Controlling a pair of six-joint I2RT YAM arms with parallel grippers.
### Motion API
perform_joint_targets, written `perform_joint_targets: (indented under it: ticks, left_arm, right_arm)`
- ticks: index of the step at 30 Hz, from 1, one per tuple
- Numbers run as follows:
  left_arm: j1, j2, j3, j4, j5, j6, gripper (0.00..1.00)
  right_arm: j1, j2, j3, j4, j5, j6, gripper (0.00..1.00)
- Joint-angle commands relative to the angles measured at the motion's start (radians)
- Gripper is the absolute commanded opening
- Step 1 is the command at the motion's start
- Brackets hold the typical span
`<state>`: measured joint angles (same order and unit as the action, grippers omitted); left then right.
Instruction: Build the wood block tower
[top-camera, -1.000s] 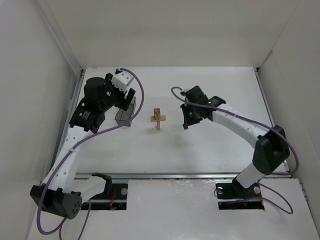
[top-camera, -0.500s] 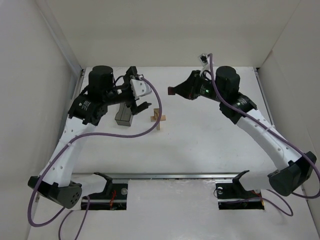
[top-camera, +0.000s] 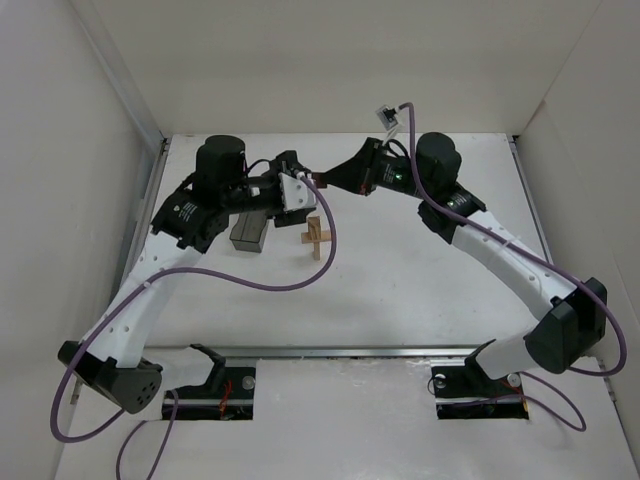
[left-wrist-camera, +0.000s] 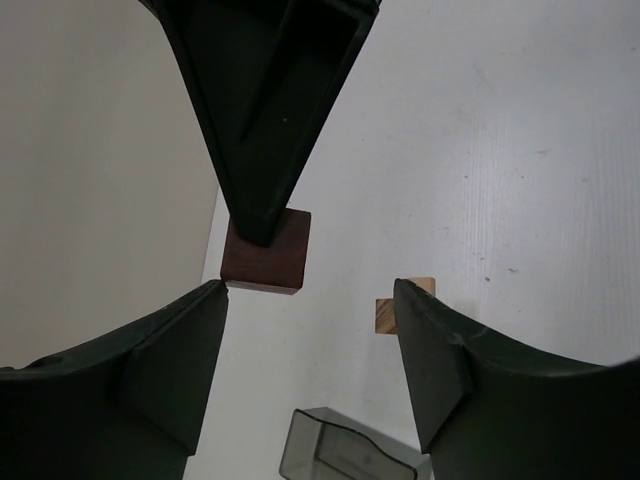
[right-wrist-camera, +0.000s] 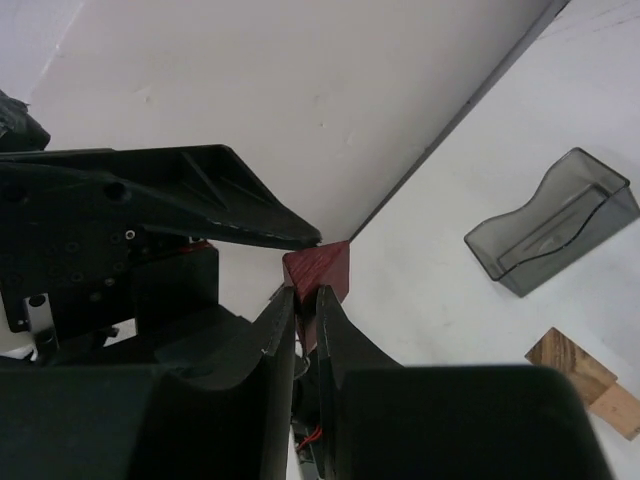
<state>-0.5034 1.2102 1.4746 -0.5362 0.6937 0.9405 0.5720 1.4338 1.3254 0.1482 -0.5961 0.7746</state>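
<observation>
The small reddish-brown block (right-wrist-camera: 318, 268) is gripped at its lower edge by the closed jaws of the right gripper (right-wrist-camera: 305, 296) and is held in the air above the white surface (top-camera: 420, 290). The left gripper (left-wrist-camera: 310, 300) is pointed at it tip to tip, its jaws spread wide with the block in the gap between them; contact cannot be told. In the top view, the tower of light-tan blocks (top-camera: 315, 238) is seen standing on the surface at 6 o'clock from the two grippers. A translucent grey box (top-camera: 248, 232) lies near it at 9 o'clock.
</observation>
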Motion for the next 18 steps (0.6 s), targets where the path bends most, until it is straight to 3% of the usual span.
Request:
perform_joint_targets:
  ticks: [1, 13, 18]
  left_arm:
    - [-0.009, 0.009, -0.007, 0.045, -0.014, 0.03, 0.62]
    - [-0.009, 0.018, -0.017, 0.094, -0.08, 0.03, 0.59]
    - [-0.009, 0.018, -0.017, 0.094, -0.089, 0.03, 0.5]
  right_arm:
    - [0.022, -0.006, -0.002, 0.126, -0.042, 0.028, 0.0]
    - [0.032, 0.025, -0.002, 0.074, -0.042, 0.009, 0.0]
    - [0.032, 0.034, -0.002, 0.053, -0.03, -0.001, 0.0]
